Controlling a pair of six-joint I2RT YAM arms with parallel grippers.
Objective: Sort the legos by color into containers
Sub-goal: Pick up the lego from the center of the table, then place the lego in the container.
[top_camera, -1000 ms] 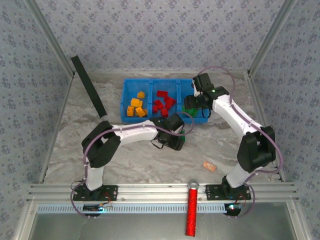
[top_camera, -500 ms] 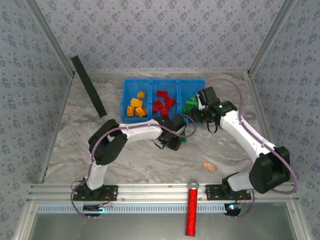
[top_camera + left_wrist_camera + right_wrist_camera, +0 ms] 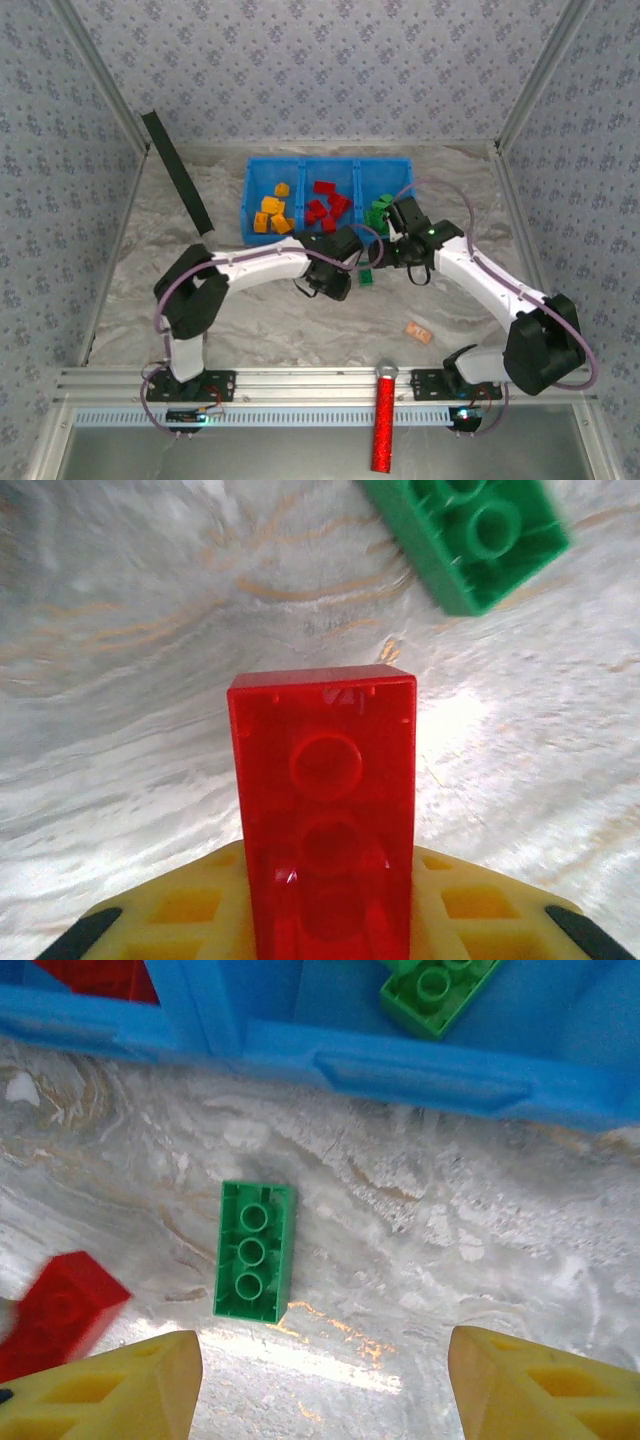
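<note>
One red lego [image 3: 322, 770], hard, light and likely slick, sits clamped in the left hand [image 3: 325, 910]; the right hand [image 3: 325, 1380], spread wide, hovers over a green lego [image 3: 253, 1250] on the counter [image 3: 450, 1240]: pinch its long sides.

**Left wrist: red brick [image 3: 325, 830] held in left gripper [image 3: 330, 930]**
I find the red brick standing on end, clamped between the yellow fingers [image 3: 180, 915], with its broad face and three round marks towards the camera. A green brick [image 3: 465, 535], hollow underside showing and slightly blurred, lies on the marbled table [image 3: 120, 680] at upper right, apart from the red brick.
</note>
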